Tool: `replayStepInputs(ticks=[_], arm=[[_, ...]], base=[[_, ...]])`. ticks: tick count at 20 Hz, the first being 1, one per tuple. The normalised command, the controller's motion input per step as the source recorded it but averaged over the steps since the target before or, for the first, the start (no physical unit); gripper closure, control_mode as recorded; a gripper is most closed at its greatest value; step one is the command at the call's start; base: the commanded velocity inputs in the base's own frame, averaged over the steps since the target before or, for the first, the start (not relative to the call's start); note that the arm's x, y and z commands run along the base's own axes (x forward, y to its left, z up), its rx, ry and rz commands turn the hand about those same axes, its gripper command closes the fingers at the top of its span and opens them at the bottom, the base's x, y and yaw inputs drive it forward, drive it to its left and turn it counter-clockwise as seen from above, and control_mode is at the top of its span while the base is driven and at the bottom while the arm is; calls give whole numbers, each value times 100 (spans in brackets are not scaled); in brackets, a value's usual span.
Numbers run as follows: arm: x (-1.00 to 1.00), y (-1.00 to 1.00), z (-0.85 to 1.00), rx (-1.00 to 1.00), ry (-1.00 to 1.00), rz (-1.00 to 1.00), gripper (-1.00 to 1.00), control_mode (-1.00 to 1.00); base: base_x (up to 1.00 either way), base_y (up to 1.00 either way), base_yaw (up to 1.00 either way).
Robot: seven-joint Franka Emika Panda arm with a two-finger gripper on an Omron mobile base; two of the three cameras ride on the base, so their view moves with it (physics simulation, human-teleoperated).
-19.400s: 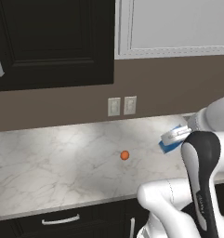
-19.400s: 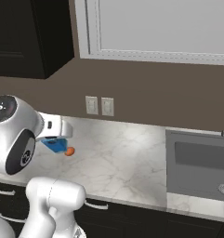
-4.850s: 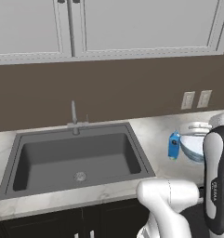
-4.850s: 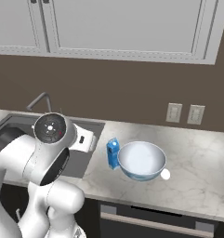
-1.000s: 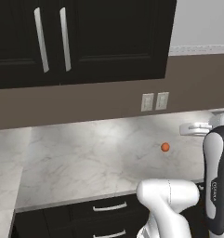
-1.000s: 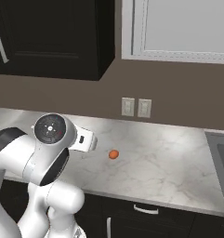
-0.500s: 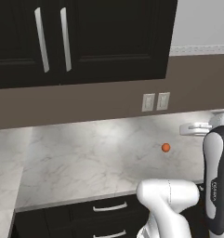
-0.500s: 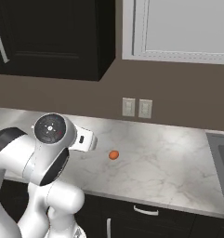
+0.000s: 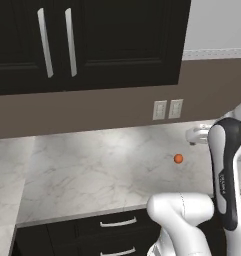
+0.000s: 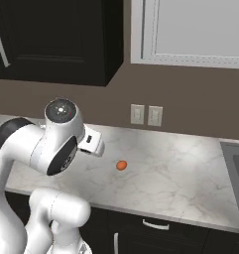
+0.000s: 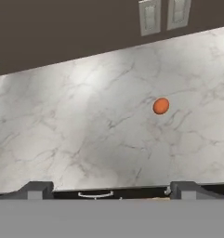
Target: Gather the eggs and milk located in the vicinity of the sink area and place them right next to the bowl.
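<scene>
Jaws (image 11: 111, 188) wide apart, empty, held above the marble tabletop (image 11: 76, 121). Sink (image 10: 235, 171) edge sits far to the right, well away from the jaws. Small orange egg (image 11: 161, 106) lies ahead of the jaws, slightly right, below two wall outlets (image 11: 161, 15).

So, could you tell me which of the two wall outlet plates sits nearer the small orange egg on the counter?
The left-hand outlet plate, almost directly behind the orange egg; the right plate sits further along the wall toward the sink.

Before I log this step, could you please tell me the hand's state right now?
Hand: open and holding nothing, above the marble counter.
</scene>
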Motion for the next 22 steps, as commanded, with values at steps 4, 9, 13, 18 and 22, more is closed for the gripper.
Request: replayStepInputs(ticks=[4,9,13,18,22], arm=[[13,0,-2,0,27,-5,-100,-100],[16,-9,-39,-6,8,-6,-100,-100],[18,-14,-63,-14,0,-10,-100,-100],[21,-5,-52,-6,0,-10,-100,-100],[25,-8,-28,0,5,-6,-100,-100]], base=[[0,0,0],[0,0,0],[0,0,0],[0,0,0],[0,0,0]])
